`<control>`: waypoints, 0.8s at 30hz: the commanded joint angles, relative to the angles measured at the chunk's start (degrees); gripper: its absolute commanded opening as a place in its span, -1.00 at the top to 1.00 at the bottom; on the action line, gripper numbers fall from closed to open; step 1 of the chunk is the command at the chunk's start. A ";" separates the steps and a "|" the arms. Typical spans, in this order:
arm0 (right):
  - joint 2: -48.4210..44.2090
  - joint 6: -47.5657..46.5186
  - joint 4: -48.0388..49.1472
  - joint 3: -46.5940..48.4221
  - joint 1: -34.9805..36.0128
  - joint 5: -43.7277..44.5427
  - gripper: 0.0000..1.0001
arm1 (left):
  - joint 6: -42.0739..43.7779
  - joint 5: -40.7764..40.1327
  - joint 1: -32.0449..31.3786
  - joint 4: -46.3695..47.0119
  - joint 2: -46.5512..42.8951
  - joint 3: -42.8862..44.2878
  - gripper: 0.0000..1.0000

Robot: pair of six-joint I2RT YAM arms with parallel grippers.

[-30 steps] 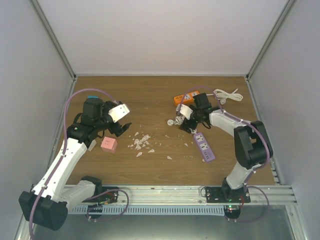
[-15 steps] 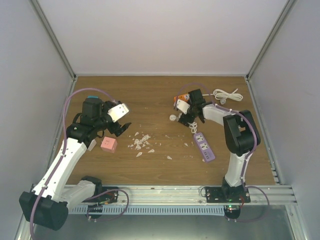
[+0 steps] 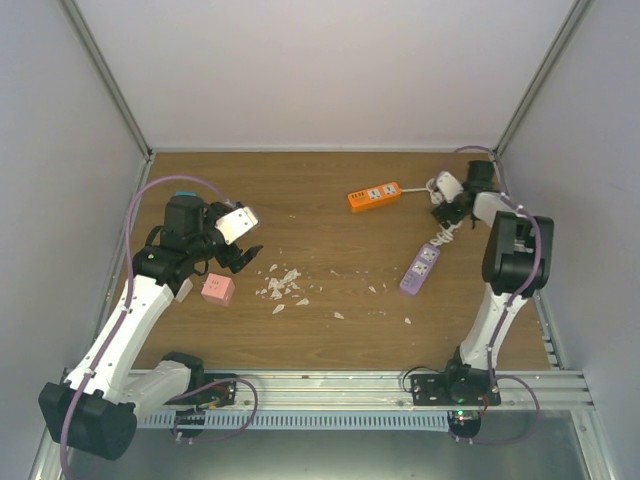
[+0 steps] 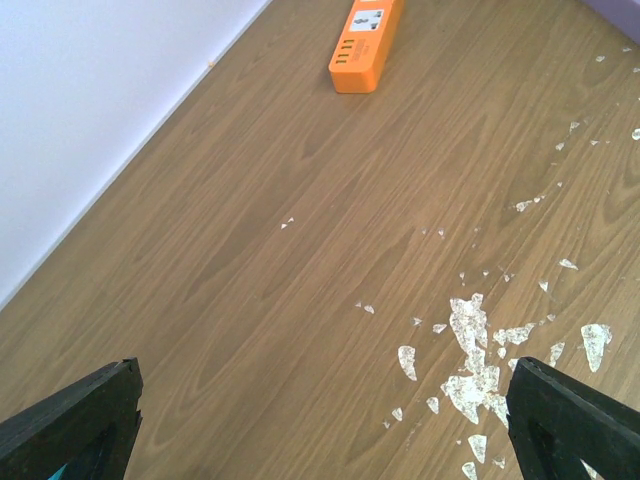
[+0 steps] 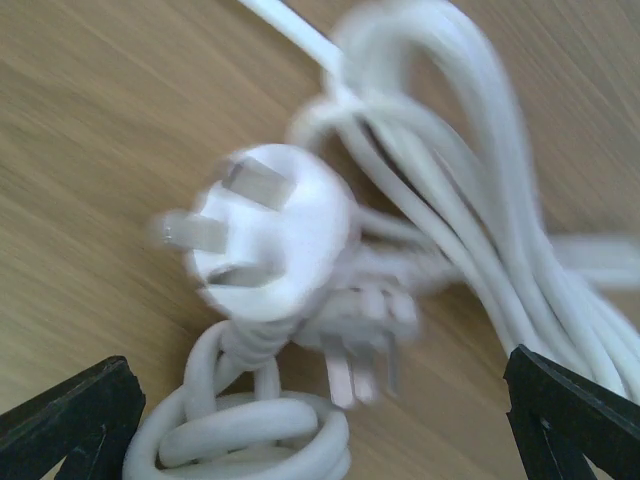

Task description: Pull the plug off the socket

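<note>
In the right wrist view a white plug point(image 5: 270, 235) lies on the wood with its three prongs bare, in no socket. A second, smaller white plug point(image 5: 365, 330) and coiled white cords point(image 5: 250, 440) lie against it. My right gripper point(image 5: 320, 425) is open, its fingers wide apart on either side of this bundle; from above it point(image 3: 447, 207) is at the far right. A purple power strip point(image 3: 421, 269) lies just nearer, with a white cord point(image 3: 446, 233) running to it. An orange power strip point(image 3: 374, 195) lies at the back middle. My left gripper point(image 3: 236, 258) is open and empty at the left.
A pink cube point(image 3: 217, 289) lies by the left gripper. White fragments point(image 3: 282, 284) are scattered across the table's middle and show in the left wrist view point(image 4: 470, 345), as does the orange strip point(image 4: 365, 35). The right wall stands close to the right arm.
My right arm has swung from the table's middle to the far right, and the purple strip's white cord has moved right too. The purple strip has turned and slid right. The left arm has not moved.
</note>
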 commanded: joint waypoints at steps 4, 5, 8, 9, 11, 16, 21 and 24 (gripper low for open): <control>-2.31 -1.68 -7.43 5.44 -11.89 -8.36 -0.99 | -0.41 1.20 0.34 1.44 -0.56 0.77 -0.98; -3.46 -1.96 -8.81 5.51 -12.99 -10.02 -0.99 | -0.43 1.23 0.31 1.35 -0.61 0.78 -0.98; -8.05 -4.19 -13.45 4.07 -15.64 -15.91 -0.99 | -0.49 1.29 0.30 1.20 -1.01 0.58 -0.98; -10.03 -5.65 -14.95 2.60 -16.29 -17.70 -0.99 | -0.42 1.26 0.30 1.24 -1.03 0.44 -0.98; -14.49 -8.93 -17.43 -0.79 -16.62 -18.54 -0.99 | -0.49 1.29 0.36 1.38 -1.17 0.23 -0.98; -24.41 -17.95 -22.25 -12.30 -17.74 -17.61 -0.99 | -0.76 1.42 0.38 1.32 -1.38 0.04 -0.98; -30.49 -24.73 -25.80 -23.11 -19.09 -14.57 -0.99 | -0.89 1.84 0.36 1.70 -1.52 -0.35 -0.98; -32.19 -25.47 -23.10 -28.50 -19.10 -13.16 -0.99 | -1.23 2.51 0.38 1.94 -1.27 -0.51 -0.98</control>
